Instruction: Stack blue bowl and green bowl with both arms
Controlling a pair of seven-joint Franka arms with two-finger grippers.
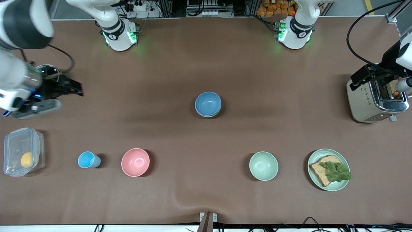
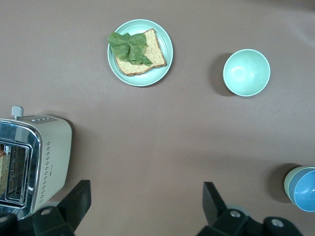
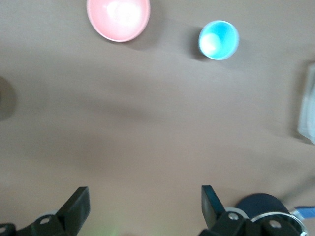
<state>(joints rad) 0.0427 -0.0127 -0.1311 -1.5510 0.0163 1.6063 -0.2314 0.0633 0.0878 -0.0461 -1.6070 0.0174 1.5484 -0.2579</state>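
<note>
The blue bowl sits nested inside the green bowl near the middle of the table. In the left wrist view only a sage rim shows around the blue bowl. My left gripper is open and empty. It hangs beside the toaster at the left arm's end of the table, and in the front view the left gripper is over the toaster's edge. My right gripper is open and empty too. In the front view the right gripper hangs over bare table at the right arm's end.
A pale mint bowl and a mint plate with bread and lettuce lie nearer the front camera. A pink bowl, a sky-blue cup and a clear lidded box lie toward the right arm's end. A toaster stands below the left arm.
</note>
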